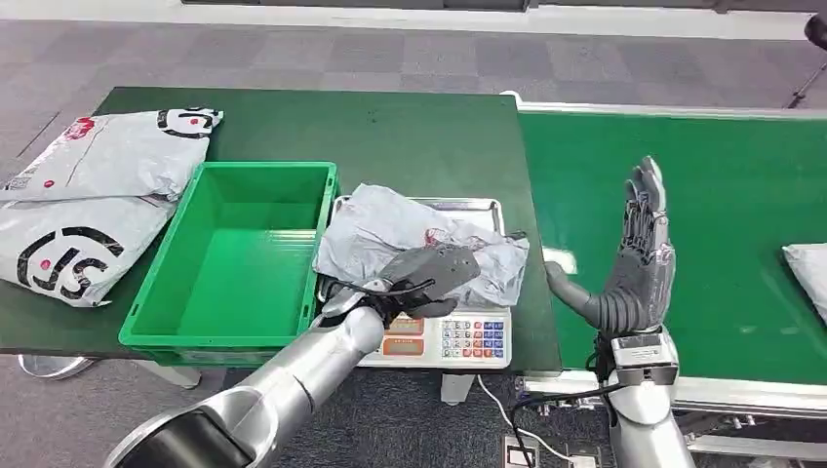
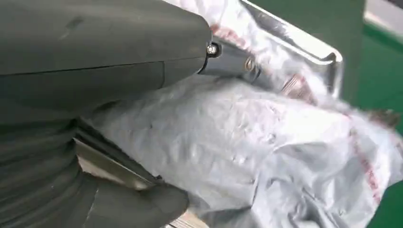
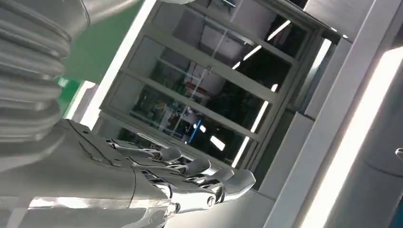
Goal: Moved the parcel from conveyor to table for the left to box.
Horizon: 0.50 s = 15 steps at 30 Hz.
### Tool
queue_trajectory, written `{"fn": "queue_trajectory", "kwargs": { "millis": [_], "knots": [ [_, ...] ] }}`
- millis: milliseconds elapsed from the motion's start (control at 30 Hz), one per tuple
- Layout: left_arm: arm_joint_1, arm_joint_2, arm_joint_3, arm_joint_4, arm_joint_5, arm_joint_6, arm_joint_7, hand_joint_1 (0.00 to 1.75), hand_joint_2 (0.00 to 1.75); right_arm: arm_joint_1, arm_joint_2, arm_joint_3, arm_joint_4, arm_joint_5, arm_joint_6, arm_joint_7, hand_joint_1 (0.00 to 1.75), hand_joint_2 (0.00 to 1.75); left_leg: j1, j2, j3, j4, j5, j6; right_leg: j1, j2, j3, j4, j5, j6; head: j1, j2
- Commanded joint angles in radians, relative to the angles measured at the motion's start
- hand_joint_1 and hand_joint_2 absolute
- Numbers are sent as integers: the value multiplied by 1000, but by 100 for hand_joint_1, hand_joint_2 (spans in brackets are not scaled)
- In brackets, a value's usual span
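The parcel (image 1: 390,234) lay crumpled on the scale (image 1: 468,341) beside the green bin (image 1: 234,322); the left hand (image 1: 434,273) rested on it, grip indeterminate; the right hand (image 1: 639,263) stood upright over the conveyor (image 1: 741,195), fingers extended, holding nothing.

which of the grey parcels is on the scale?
The crumpled grey parcel under the left hand, lying on the scale's steel pan. The two printed parcels lie flat left of the green bin; another sits on the conveyor.

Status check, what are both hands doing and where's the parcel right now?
Left hand resting on grey parcel, grip unclear. Parcel on scale beside green bin. Right hand raised, open, empty. Nothing in the way.
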Motion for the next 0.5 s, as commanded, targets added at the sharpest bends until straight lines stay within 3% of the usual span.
{"fn": "queue_trajectory", "kwargs": {
  "millis": [33,233,367,433,500],
  "knots": [
    [-28,3,-21,60,7,26,-59,175,175,-18,29,31,40,11,-10,-3,0,175,0,3,3,-2,-1,-1,1,2,2,-2,0,-2,0,0],
    [-26,3,-9,52,12,46,-90,175,175,-22,27,29,40,13,-8,-4,0,175,0,4,3,-2,-1,-1,1,2,2,-2,0,-2,0,0],
    [-13,-1,52,17,68,37,-205,175,175,-33,21,33,55,13,-9,-4,0,175,1,4,3,-2,-1,-1,1,2,2,-2,1,-2,0,0],
    [2,-1,126,-12,192,-84,-296,175,175,-45,17,38,73,9,-2,-7,0,175,0,3,1,-1,-1,-1,1,2,1,-1,0,-1,0,0],
    [7,2,129,-33,186,-17,-371,175,175,-33,16,33,66,7,-9,-7,0,175,0,5,2,-1,-1,-1,1,3,1,-1,1,-2,0,0]
  ]
}}
